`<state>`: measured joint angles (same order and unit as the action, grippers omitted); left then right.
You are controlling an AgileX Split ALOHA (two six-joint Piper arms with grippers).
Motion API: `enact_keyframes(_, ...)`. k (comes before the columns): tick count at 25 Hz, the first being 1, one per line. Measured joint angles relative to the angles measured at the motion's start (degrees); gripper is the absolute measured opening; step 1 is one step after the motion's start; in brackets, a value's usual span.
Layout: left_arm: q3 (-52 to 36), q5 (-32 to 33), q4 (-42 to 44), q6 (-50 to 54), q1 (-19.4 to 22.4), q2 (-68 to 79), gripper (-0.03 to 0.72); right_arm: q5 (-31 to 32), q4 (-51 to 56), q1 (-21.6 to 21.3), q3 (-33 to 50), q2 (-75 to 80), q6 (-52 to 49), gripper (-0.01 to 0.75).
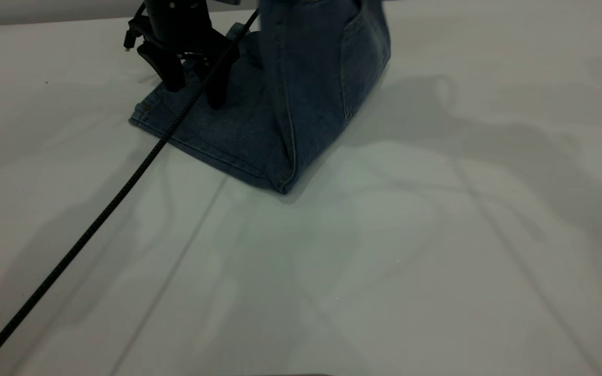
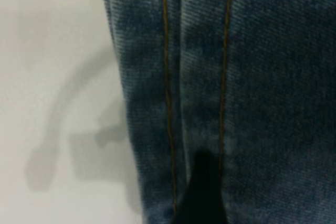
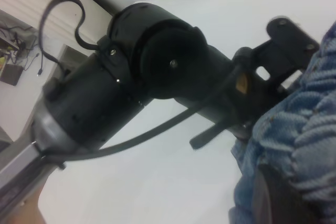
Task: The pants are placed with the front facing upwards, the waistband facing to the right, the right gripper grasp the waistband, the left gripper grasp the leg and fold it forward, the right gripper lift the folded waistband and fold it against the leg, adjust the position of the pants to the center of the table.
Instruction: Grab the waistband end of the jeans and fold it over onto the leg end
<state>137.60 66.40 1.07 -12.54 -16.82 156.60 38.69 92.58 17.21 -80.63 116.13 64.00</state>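
Observation:
The blue denim pants (image 1: 311,78) lie folded at the far side of the table (image 1: 384,261). Their right part rises steeply out of the top of the exterior view. My left gripper (image 1: 194,91) stands open over the flat leg part at the left, both black fingertips down on the denim. In the left wrist view one finger (image 2: 202,192) rests on denim with tan stitching (image 2: 168,93). In the right wrist view my right gripper (image 3: 283,192) is shut on the ruffled waistband (image 3: 304,129), held up off the table. The right gripper is out of the exterior view.
A black braided cable (image 1: 97,219) runs from the left gripper diagonally across the table to the near left corner. The left arm's wrist (image 3: 157,66) shows close by in the right wrist view. Bare table spreads in front of and right of the pants.

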Motion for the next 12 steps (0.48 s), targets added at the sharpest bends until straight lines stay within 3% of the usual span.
enact_keyframes(5,1.2,0.7,0.0,0.0,0.7,-2.8,0.569,-0.6,7.7,0.6,-1.3,5.3,6.1,0.053)
enact_keyframes(12,10.6,0.7,0.2,-0.3,3.1,-10.4,0.569,-0.3,9.5,0.6,-2.4,7.2,11.4,0.053)
